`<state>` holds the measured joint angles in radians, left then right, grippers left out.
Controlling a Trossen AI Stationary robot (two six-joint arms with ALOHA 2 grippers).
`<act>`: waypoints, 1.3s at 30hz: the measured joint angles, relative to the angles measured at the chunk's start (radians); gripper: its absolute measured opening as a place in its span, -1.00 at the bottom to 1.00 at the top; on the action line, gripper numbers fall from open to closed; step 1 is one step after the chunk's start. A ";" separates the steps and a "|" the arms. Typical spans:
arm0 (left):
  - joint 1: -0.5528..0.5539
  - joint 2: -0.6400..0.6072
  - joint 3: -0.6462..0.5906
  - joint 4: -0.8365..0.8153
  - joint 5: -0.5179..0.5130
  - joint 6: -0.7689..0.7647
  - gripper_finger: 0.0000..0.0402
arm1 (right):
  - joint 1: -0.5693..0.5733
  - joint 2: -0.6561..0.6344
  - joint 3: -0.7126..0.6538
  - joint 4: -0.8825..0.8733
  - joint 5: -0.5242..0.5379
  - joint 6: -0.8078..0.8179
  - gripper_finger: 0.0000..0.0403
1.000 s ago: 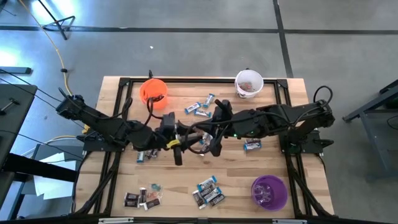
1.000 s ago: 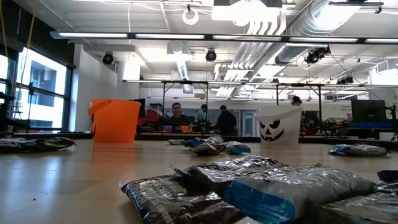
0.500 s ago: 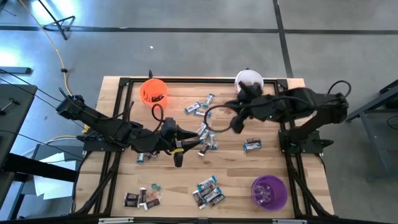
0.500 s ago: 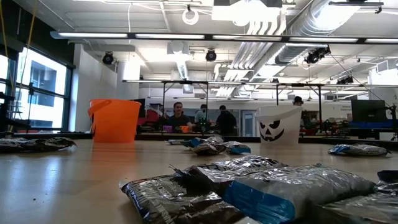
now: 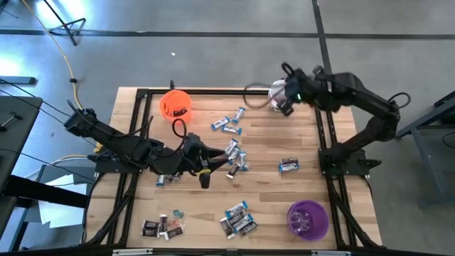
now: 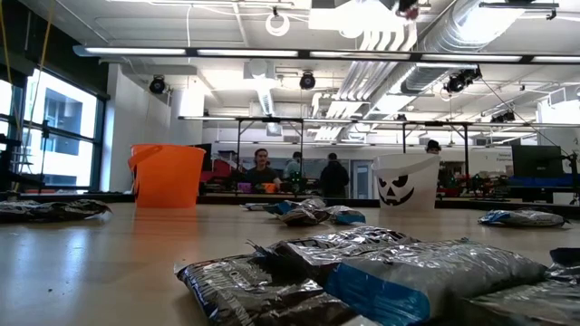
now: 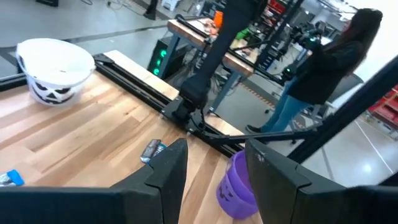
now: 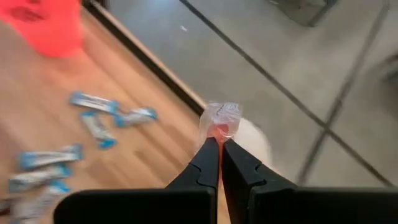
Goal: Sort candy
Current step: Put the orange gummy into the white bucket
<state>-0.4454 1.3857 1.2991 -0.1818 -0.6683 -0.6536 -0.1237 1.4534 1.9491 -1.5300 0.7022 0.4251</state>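
Candy pieces lie scattered on the wooden table: blue-and-white ones at the far middle point(image 5: 227, 122), at the middle point(image 5: 236, 160), to the right point(image 5: 288, 165) and at the near edge point(image 5: 238, 219), and dark ones near left point(image 5: 162, 226). My right gripper point(image 5: 279, 101) is over the white cup point(image 5: 274, 89) at the far right, shut on a reddish-pink candy point(image 8: 219, 121) in clear wrap. My left gripper point(image 5: 217, 165) hovers open by the middle candy, with nothing between its fingers point(image 7: 171, 165). My right gripper pinches the reddish-pink candy by the lower end of its wrapper point(image 8: 217, 133) between its two fingertips. The rest of the piece sticks out beyond the tips. The fingers slant downward. The candy is lifted clear, over the white cup point(image 8: 256, 142).
An orange cup point(image 5: 175, 104) stands at the far left and a purple cup point(image 5: 307, 219) at the near right. A black frame rail point(image 5: 234, 91) runs along the table's edges. People stand in the room beyond the table.
My right gripper, still shut, has swung from the middle of the table beside my left gripper toward the far right, ending over the white cup with the candy in it. My left gripper has stayed in place.
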 joint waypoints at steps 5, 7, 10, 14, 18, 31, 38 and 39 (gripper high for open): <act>0.000 0.000 0.000 -0.001 -0.023 0.000 -0.26 | -0.246 0.007 0.000 -0.006 -0.121 -0.106 -1.00; 0.001 0.000 0.000 -0.001 -0.027 0.038 -0.26 | -0.351 0.007 0.000 -0.002 -0.201 -0.144 -1.00; 0.014 -0.001 0.000 -0.002 -0.047 0.134 -0.26 | -0.489 0.007 0.000 0.033 -0.318 -0.179 -1.00; 0.053 -0.032 0.000 -0.019 -0.095 0.237 -0.26 | -0.608 0.011 0.000 0.132 -0.446 -0.199 -1.00; 0.118 -0.106 0.000 -0.068 -0.103 0.278 -0.26 | -0.676 0.060 0.000 0.162 -0.550 -0.202 -1.00; 0.275 -0.291 0.001 -0.267 -0.048 0.350 -0.26 | -0.702 0.277 0.000 0.123 -0.557 -0.250 -1.00; 0.329 -0.321 0.000 -0.271 -0.048 0.436 -0.26 | -0.709 0.282 0.000 0.099 -0.588 -0.251 -0.78; 0.335 -0.322 0.000 -0.271 -0.049 0.443 -0.26 | -0.709 0.281 0.000 0.089 -0.590 -0.251 -0.72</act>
<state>-0.1099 1.0642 1.2995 -0.4526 -0.7174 -0.2108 -0.8331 1.7346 1.9491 -1.4413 0.1123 0.1745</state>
